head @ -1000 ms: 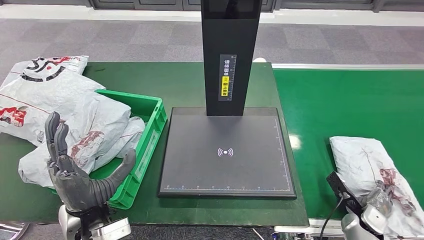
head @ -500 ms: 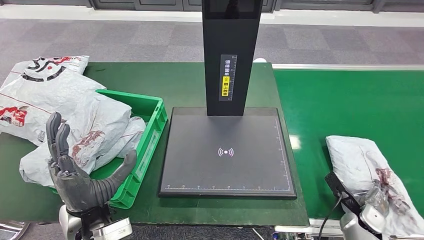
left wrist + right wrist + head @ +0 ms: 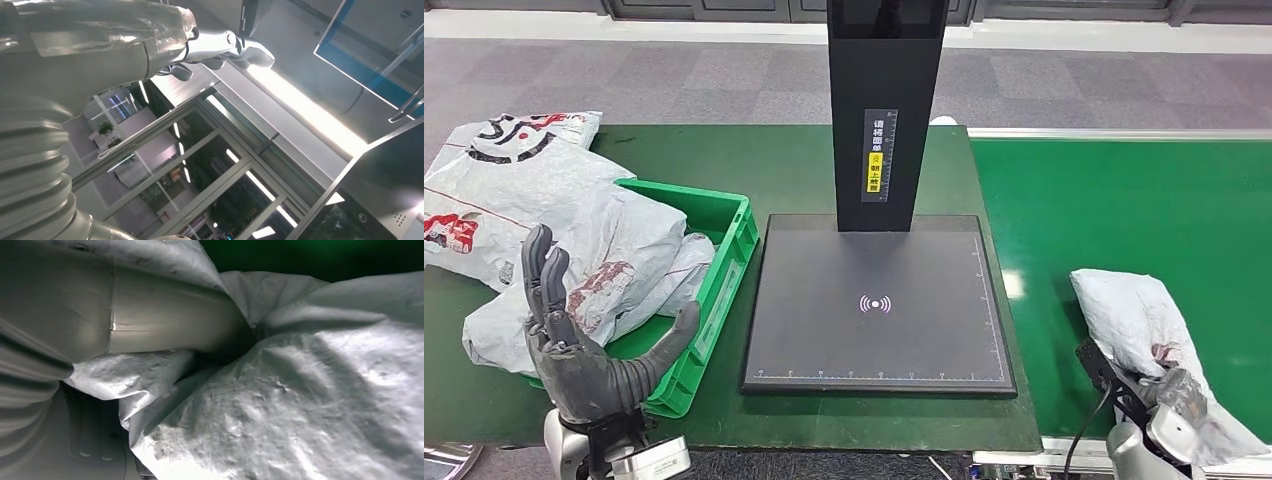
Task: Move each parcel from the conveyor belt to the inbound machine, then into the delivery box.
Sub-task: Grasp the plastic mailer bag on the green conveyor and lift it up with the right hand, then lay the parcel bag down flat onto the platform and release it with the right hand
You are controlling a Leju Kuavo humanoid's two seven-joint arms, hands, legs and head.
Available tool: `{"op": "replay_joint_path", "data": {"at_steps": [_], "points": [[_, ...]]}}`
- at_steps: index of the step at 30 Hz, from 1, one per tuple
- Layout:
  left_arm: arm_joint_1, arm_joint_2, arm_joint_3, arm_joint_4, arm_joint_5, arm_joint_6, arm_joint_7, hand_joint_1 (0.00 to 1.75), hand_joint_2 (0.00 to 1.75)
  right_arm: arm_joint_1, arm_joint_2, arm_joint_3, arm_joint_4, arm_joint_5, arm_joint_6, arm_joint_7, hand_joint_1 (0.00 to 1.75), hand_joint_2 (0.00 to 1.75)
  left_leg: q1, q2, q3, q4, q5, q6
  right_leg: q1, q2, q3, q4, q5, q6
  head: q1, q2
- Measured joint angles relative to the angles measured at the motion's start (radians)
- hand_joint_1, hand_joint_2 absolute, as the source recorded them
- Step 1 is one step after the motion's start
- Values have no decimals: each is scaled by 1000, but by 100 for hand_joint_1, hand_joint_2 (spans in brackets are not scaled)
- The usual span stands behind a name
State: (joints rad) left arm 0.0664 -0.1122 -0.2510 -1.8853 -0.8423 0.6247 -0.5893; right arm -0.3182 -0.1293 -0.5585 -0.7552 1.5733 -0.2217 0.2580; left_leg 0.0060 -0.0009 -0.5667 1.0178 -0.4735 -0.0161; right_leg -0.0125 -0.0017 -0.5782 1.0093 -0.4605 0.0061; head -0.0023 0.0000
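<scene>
Right hand (image 3: pixel 1181 392) on a parcel (image 3: pixel 1136 322) at the conveyor belt's (image 3: pixel 1124 200) near edge

Bag folds bury its fingers, so its grip cannot be told; the left hand (image 3: pixel 584 340) is raised, spread and empty.

Carpeted room with glazed partitions and strip lighting

Grey carpet tiles (image 3: pixel 674 75) in lighter and darker squares cover the floor beyond the green-topped table (image 3: pixel 794 165), with a pale strip along dark cabinet fronts (image 3: pixel 714 8). In the left wrist view, a long ceiling light strip (image 3: pixel 305 115) glows beside dark-framed glass partitions (image 3: pixel 200 165).
</scene>
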Motion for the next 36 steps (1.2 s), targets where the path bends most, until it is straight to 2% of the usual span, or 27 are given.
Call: {"op": "replay_joint_path", "data": {"at_steps": [6,10,13,15,19,24,30,36], "points": [[1,0,0,0,0,0,0,0,175,-1,8,0,0,-16,-29,-43,175,175,0,0,-1,0,0,0,0,0,1,0,0,0,0,0],[3,0,0,-4,-6,2,1,0,175,3,37,0,-32,-105,-64,-157,175,175,0,1,-8,0,-1,1,0,2,0,0,0,0,0,0],[10,0,0,-12,-11,7,0,0,175,18,79,14,-115,-216,-61,-263,175,175,0,2,-9,0,-1,0,0,2,-2,0,0,0,0,0],[17,0,0,-17,-14,10,-1,0,175,30,107,42,-182,-266,-49,-297,175,175,0,1,-6,0,0,0,0,2,-4,0,1,0,0,0],[25,0,0,-23,-15,11,-1,0,175,41,139,82,-271,-295,-37,-307,175,175,0,-4,-5,0,2,-1,1,-3,-5,0,1,-1,0,0],[35,0,0,-28,-21,12,-5,0,175,70,168,146,-381,-367,-52,-385,175,175,0,-4,-8,0,2,-1,0,-3,-7,0,1,-1,0,0],[49,0,0,-37,-28,20,-7,0,175,94,194,317,-550,-377,-49,-374,175,175,0,-3,-8,0,2,-1,0,-2,-8,0,1,-1,0,0],[57,2,0,-47,-31,20,-4,0,175,114,198,458,-650,-376,-49,-359,175,175,1,-3,-9,0,2,-1,0,-2,-8,0,1,-1,0,0]]}}
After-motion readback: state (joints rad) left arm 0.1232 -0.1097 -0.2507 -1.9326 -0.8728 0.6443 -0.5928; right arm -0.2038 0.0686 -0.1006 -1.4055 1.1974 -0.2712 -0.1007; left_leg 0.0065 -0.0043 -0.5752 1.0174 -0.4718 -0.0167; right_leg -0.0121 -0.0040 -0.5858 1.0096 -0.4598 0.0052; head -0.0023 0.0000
